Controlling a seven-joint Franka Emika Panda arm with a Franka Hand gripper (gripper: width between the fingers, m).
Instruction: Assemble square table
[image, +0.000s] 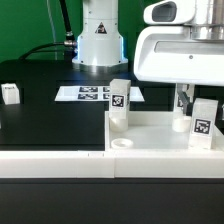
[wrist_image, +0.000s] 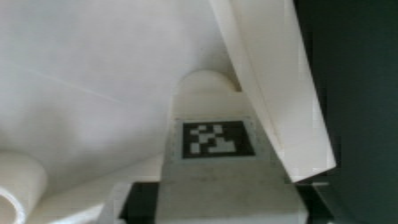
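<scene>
Pinching a leg (wrist_image: 217, 120) in the gripper (wrist_image: 222, 196) at the table top's (image: 60, 150) right side. Next, probably twisting it straight down until tight.

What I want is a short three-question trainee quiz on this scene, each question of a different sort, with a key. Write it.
1. True or false: one leg sits on the black table, apart from the square top, at the exterior view's left.
2. Where does the marker board lie? A) on the square top B) on the black table, between the square top and the robot base C) propped on that leg
3. Fill in: the gripper is above the square top's end at the exterior view's ____.
Key: 1 true; 2 B; 3 right.
</scene>
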